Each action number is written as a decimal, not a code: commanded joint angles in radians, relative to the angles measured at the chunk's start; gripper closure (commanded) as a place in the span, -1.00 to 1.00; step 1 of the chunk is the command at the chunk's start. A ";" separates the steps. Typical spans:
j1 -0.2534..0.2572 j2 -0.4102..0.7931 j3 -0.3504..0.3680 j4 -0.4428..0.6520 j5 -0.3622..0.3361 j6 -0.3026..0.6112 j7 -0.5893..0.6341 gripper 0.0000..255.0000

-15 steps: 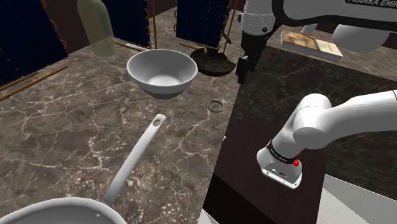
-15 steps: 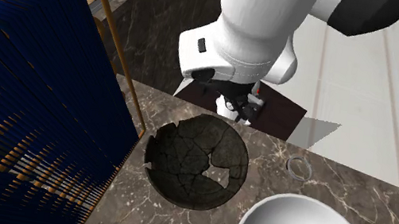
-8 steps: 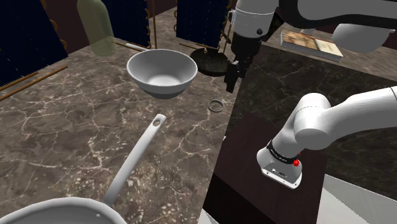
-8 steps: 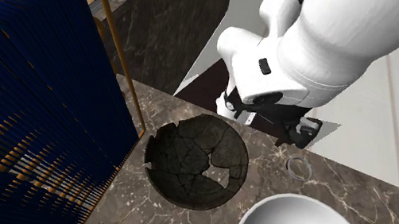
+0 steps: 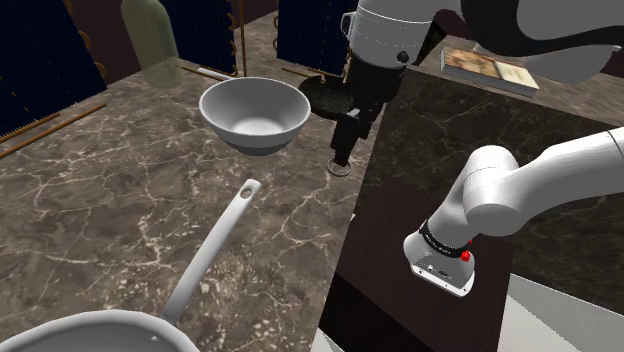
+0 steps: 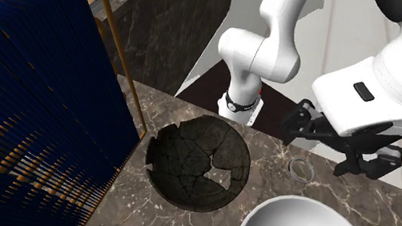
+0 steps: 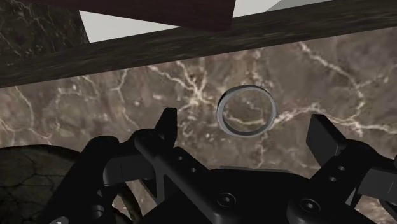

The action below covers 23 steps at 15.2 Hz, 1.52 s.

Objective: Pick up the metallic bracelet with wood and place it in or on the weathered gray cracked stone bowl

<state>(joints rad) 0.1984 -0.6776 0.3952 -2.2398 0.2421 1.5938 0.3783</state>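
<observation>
Moved since earlier: gripper (image 5: 342, 152), now above bracelet (image 7: 245, 132); we log fingers (image 7: 167, 122) released, spread to straddle it for pickup.

White arm (image 5: 520, 190) of smooth, rounded links, dark at the joints; a black ring (image 5: 437, 238) and a small red mark (image 5: 465, 255) near its foot; all-black gripper (image 7: 247, 127), blocky, with round screw heads (image 7: 224, 200) in its housing.
</observation>
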 commanded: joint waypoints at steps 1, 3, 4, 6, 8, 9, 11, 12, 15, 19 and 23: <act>0.002 0.008 0.011 -0.003 0.007 0.018 0.008 -1.00; 0.005 0.003 0.016 -0.032 0.011 0.043 0.006 -1.00; 0.006 0.001 0.018 -0.047 0.014 0.056 0.005 -1.00; 0.008 -0.003 0.023 -0.075 0.018 0.081 0.003 -1.00; 0.010 -0.005 0.027 -0.098 0.022 0.101 0.002 -1.00; 0.010 -0.005 0.027 -0.098 0.022 0.102 0.002 -1.00; 0.010 -0.005 0.027 -0.098 0.022 0.102 0.002 -1.00; 0.010 -0.005 0.027 -0.098 0.022 0.102 0.002 -1.00; 0.010 -0.005 0.027 -0.097 0.022 0.101 0.002 -1.00; 0.010 -0.005 0.027 -0.098 0.022 0.101 0.002 1.00; 0.010 -0.005 0.028 -0.099 0.022 0.102 0.002 1.00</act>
<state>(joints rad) 0.2082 -0.6849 0.4217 -2.3355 0.2637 1.6963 0.3808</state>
